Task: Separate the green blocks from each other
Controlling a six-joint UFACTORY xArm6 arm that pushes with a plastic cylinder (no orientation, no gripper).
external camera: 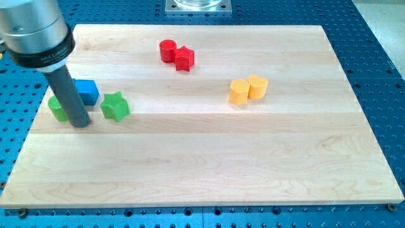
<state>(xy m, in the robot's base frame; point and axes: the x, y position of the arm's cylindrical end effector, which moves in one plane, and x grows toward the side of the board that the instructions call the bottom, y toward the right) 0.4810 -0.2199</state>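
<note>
- The green blocks sat near the table's nine o'clock edge: a green star block (115,106) lay clear of the rod, and a green round block (57,109) was partly hidden behind it.
- My tip (81,123) stood between the two, just beside the round one and a small gap from the star at its three o'clock side.
- The end effector was a plain dark rod with no jaws, so it held nothing and could only push.
- Both green blocks looked small, light and rigid; I judged they would slide readily on the smooth wood and might spin if pushed off-centre.
- The star's points gave an uneven face, so a push aimed at its middle seemed safest; the round one would likely roll off a glancing contact.
- A blue block (86,91) lay at about twelve o'clock from the tip, close to both greens; whether it touched the round one could not be told.
- The table (209,158) was pale, flat wood with plenty of bare board toward three and six o'clock.
- Two red blocks (176,54) touched each other near twelve o'clock, and two yellow blocks (248,88) touched toward three o'clock, both pairs well apart from the greens.
- The round green block sat near the table's edge, so pushing it further toward nine o'clock risked a fall.
</note>
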